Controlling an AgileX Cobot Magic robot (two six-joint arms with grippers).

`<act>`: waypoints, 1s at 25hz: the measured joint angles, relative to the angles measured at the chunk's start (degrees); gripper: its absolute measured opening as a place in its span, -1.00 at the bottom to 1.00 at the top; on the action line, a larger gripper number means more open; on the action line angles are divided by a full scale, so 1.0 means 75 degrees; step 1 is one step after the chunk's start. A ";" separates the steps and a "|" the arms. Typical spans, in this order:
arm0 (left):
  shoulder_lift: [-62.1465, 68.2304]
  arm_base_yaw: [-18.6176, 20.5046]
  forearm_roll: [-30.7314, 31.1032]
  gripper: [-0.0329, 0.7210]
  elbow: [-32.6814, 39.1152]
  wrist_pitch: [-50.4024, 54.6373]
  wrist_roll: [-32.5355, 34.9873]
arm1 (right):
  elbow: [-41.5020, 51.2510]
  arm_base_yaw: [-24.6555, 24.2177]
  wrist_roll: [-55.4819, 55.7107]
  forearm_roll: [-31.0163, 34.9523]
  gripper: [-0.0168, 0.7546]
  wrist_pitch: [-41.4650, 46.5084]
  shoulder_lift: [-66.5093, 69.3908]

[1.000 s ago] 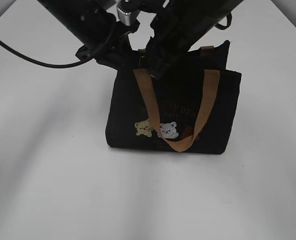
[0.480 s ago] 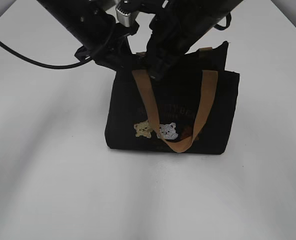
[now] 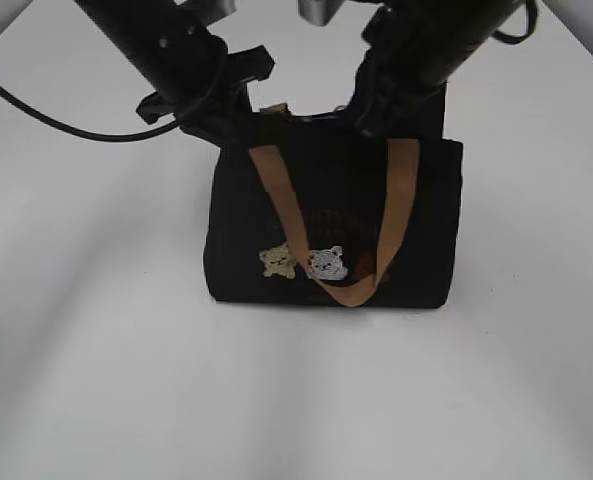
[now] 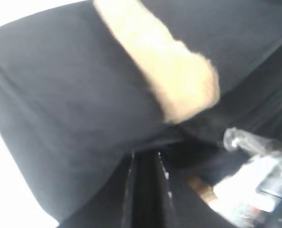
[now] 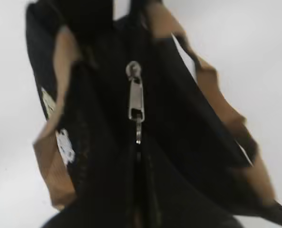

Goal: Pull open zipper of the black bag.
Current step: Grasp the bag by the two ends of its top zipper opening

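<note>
Standing upright at the centre of the frame, the black bag (image 3: 333,225) runs its long axis left to right. In our right wrist view the zipper (image 5: 136,102) runs vertically, its silver tab hanging toward our right gripper (image 5: 140,156), whose jaws are closed on it. Our left gripper (image 4: 145,190), slanting in from upper left, is narrowed on the bag's top edge.

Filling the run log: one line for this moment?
left tool: shut on black bag | right tool: shut on zipper pull tab | bag upright
</note>
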 joint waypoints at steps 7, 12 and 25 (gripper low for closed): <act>-0.0010 0.0100 0.0472 -0.78 0.0000 0.0163 -0.0295 | 0.0000 -0.0700 0.0316 -0.0142 -0.96 0.0930 -0.0349; -0.0010 0.0277 0.0621 -0.78 0.0000 0.0222 -0.0514 | 0.0000 -0.1248 0.0776 -0.0138 -0.96 0.1678 -0.0365; -0.0033 0.0468 0.0991 -0.79 -0.0008 0.0269 -0.0933 | 0.0000 -0.2084 0.1527 0.0211 -0.92 0.2433 -0.0365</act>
